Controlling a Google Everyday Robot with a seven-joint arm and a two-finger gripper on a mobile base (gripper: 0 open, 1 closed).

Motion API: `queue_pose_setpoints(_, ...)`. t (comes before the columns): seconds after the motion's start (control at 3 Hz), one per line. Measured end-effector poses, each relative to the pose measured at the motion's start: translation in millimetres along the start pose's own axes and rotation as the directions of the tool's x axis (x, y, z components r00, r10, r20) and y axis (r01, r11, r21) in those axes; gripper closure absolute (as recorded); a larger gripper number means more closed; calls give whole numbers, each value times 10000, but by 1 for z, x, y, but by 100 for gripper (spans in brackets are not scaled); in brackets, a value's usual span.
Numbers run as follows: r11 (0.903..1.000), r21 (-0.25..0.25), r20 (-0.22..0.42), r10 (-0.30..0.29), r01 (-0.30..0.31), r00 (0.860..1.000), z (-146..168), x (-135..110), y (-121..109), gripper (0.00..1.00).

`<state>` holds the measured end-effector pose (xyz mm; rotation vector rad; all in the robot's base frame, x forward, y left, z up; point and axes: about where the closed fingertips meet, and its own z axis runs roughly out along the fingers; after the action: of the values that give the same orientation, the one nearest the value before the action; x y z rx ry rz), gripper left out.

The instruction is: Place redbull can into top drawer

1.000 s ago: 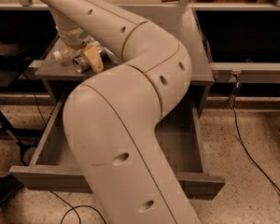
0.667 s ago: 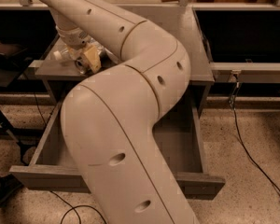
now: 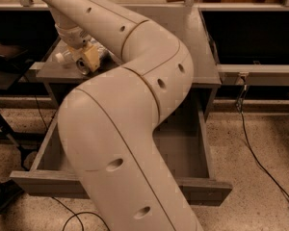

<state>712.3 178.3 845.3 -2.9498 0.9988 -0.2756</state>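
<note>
My gripper point(image 3: 88, 60) is low over the left end of the grey countertop point(image 3: 192, 37), at the end of my large cream arm, which fills the middle of the view. The redbull can point(image 3: 81, 67) shows only as a small round metal end right at the gripper's lower edge; the rest of it is hidden. The top drawer point(image 3: 209, 190) is pulled wide open below the counter. Its grey inside is partly hidden by my arm, and its handle is hidden.
A clear plastic bottle point(image 3: 62, 57) lies on the counter just left of the gripper. Dark open shelves flank the counter. A black cable point(image 3: 253, 153) runs over the speckled floor at the right. A dark stand point(image 3: 5, 134) is at the left.
The gripper has shifted slightly at the counter's left end; the can and the bottle stay in about the same place.
</note>
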Motion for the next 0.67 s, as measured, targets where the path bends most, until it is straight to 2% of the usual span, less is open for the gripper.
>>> queue_pose_setpoints(0.33, 9992, 180, 290, -357, 352, 9989, -8, -6, 7, 100)
queue_pose_setpoints(0.67, 9968, 368, 752, -741, 715, 9944, -20, -17, 26, 100)
